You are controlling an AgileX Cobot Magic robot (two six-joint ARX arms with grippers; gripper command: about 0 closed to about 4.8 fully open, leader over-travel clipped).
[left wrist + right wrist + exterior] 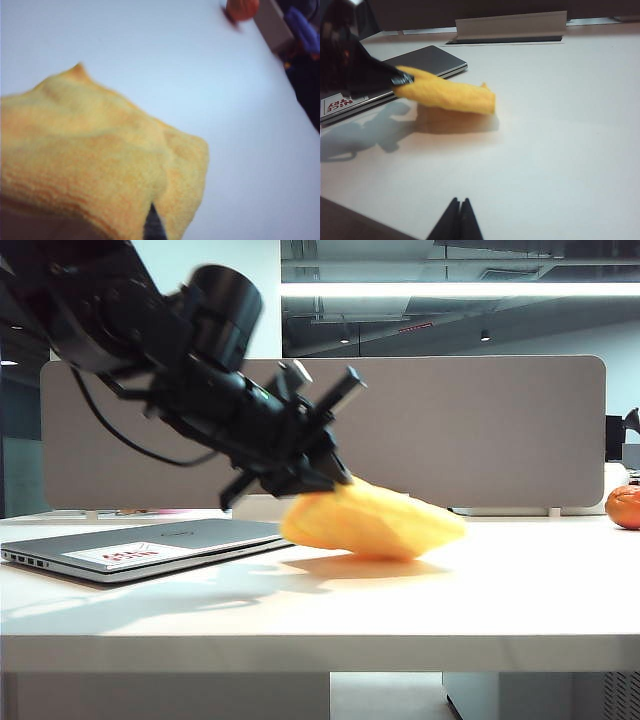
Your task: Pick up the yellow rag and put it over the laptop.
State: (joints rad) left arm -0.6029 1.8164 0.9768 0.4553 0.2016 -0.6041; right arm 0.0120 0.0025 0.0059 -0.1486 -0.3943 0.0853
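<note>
The yellow rag (372,522) is a fuzzy oblong bundle just right of the laptop (150,543), a shut silver-grey one with a white sticker, lying flat on the white table. My left gripper (338,478) reaches down from the upper left and is shut on the rag's left end, which is raised off the table with a shadow below. In the left wrist view the rag (95,160) fills the foreground and one dark fingertip (154,226) pokes through it. The right wrist view shows the rag (451,95) beside the laptop (427,60). My right gripper (459,202) hangs shut and empty, well away.
A round orange ball (624,507) sits at the table's far right, also visible from the left wrist camera as the orange ball (242,7). A grey partition panel (480,430) stands along the table's back edge. The white tabletop (500,590) stretches toward the front.
</note>
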